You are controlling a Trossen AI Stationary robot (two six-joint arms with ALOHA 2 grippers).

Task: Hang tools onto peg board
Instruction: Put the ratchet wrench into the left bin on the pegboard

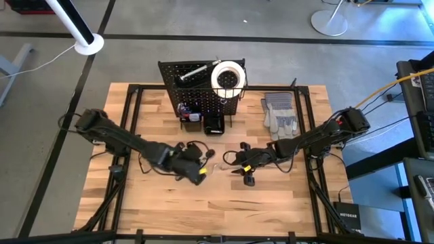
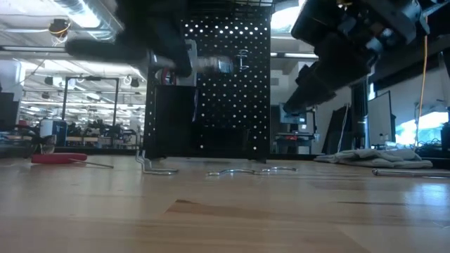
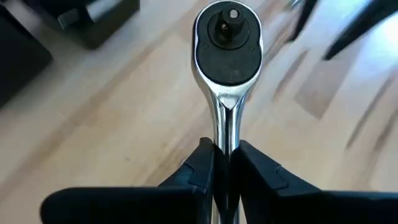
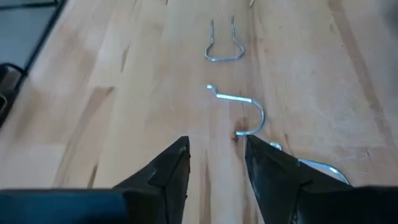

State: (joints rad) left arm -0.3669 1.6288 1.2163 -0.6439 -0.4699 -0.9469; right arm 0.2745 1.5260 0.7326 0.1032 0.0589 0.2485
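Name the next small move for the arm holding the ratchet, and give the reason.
Probably lift and carry it toward the peg board. The left gripper is shut on the ratchet by its shaft, above the table, while the board stands farther back. The right gripper hangs open over loose hooks.

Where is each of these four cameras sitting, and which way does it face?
High: overhead, looking straight down on the table, peg board and both arms.
Low: at tabletop height, facing the peg board; arms come in from above.
Left wrist: past the left tool, shut on a ratchet.
Right wrist: past the open right tool at wire hooks.
Shared: low and right wrist both show the hooks.
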